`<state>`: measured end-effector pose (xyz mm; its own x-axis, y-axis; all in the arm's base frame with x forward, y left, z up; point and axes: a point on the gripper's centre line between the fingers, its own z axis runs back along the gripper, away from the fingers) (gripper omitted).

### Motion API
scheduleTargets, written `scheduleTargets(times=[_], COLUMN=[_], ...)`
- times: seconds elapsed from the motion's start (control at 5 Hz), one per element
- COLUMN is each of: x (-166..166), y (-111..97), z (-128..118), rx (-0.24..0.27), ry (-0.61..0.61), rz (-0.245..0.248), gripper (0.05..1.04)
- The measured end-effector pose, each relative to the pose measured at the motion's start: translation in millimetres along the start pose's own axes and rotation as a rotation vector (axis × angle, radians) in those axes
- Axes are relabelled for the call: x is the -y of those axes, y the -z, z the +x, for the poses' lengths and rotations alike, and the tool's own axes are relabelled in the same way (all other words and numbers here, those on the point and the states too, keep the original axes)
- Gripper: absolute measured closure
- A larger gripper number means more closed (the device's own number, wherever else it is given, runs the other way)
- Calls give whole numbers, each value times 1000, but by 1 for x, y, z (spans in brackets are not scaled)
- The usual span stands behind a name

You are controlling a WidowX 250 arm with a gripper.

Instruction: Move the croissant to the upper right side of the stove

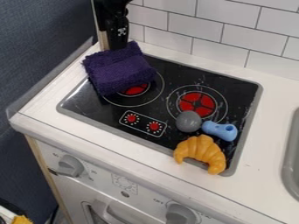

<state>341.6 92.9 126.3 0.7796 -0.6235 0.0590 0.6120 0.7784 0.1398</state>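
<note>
Oven knob (182, 215): grey, sat right at the bottom of the view, so closest to the camera, and nothing to do with the job imo
Croissant (200, 152): golden toy one, lay at the near right corner of the stove (182, 72), one end by the grey trim, so nowhere near the upper right side
Blue toy (220, 131): just beyond the croissant, pretty much in the way of a straight shove
Grey ball-ish thing (188, 121): right next to the blue toy, over the near edge of the right burner (189, 106)
Purple cloth (118, 72): bunched over the left burner, partly covering it
Gripper (117, 43): up at the far left, by the back edge of the cloth, well apart from the croissant; couldn't tell if it was released, clenched or had hold of the cloth, sorry
Step in hand: looked to me like the pre-grasp stage, with the pick-up not done
Next move: I reckon it called for clearing the cloth, crossing to the near right corner, coming down over the croissant and pinching it across its thick middle
After that: lift probably beat slide, since dragging could've bumped the blue toy; then over to the bare patch of black glass past the right burner and a gentle set-down
</note>
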Motion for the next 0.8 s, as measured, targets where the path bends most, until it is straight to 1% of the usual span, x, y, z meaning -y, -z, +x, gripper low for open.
scheduleTargets(times=[0.2,0.4,0.6,0.8], x=[3,29,54,75], y=[12,19,18,10], z=[-2,10,23,34], rx=[-23,-32,-29,3], ry=[4,98,201,278], rz=[-29,-51,-47,-46], gripper=[85,84,85,85])
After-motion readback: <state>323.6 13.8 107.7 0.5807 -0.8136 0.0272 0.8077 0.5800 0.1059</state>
